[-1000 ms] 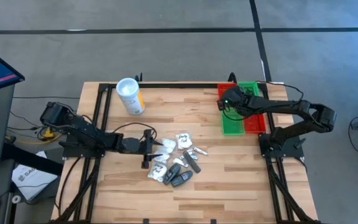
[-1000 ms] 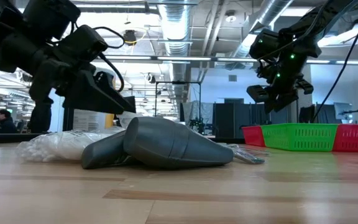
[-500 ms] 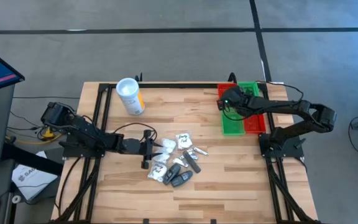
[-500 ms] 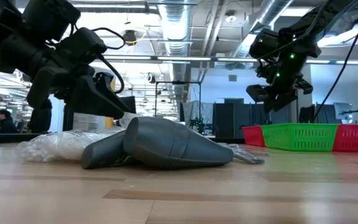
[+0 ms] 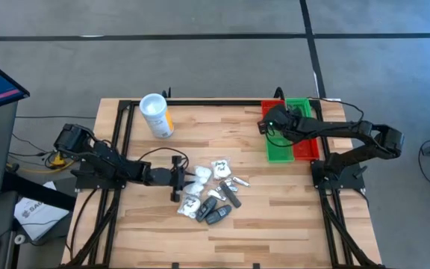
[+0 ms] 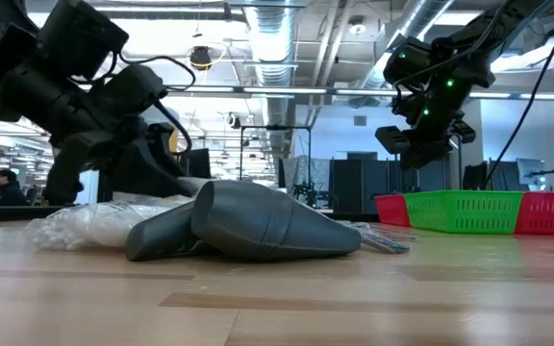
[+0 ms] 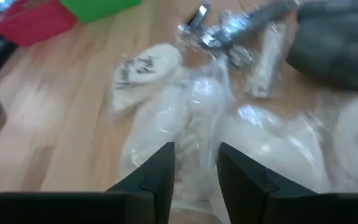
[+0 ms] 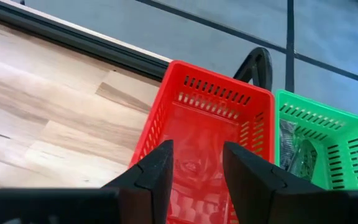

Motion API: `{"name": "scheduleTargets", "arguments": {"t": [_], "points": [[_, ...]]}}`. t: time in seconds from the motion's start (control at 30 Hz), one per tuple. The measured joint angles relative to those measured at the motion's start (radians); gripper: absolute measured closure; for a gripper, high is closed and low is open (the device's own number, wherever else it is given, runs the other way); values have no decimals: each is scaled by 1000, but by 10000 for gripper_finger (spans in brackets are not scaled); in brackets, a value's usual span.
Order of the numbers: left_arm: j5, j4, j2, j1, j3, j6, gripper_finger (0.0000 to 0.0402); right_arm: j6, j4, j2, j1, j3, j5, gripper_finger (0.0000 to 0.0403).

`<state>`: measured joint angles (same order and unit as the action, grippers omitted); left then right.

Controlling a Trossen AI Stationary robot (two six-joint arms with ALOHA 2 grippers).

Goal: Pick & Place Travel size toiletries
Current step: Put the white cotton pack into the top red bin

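The travel size toiletries (image 5: 211, 196) lie in a heap at the table's middle: white clear-wrapped packets and dark little tubes (image 6: 258, 226). My left gripper (image 5: 187, 177) reaches in low from the table's left. It is closing on a white packet (image 7: 197, 118) at the heap's left side. My right gripper (image 8: 196, 174) hangs open above the left red bin (image 8: 210, 124) at the table's far right, with nothing between its fingers. Beside that bin stands a green bin (image 5: 282, 146). My left gripper is closing on the crinkled clear wrap at the white packet's near end (image 7: 196, 163), its two fingers still apart. The fingers slant down at it from the table's left. The packet lies on the table among the other packets.
A white canister with a yellow label (image 5: 156, 114) lies at the far left of the table. A second red bin (image 5: 308, 146) stands to the right of the green one. Black frame bars run along the table's far edge (image 5: 215, 101).
My left gripper has sunk a little and tipped down toward the white packets at the heap's left side. The heap has stayed where it was.
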<state>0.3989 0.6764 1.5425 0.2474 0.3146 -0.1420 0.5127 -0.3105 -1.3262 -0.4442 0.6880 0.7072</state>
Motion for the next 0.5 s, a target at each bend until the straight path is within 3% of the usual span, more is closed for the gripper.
{"name": "scheduleTargets", "arguments": {"t": [0.23,0.5], "points": [[29,14,-34,0,0,23,387,0,0,0,0,0,0,274],[28,22,-90,0,0,27,401,-26,1,0,-1,0,-2,274]]}}
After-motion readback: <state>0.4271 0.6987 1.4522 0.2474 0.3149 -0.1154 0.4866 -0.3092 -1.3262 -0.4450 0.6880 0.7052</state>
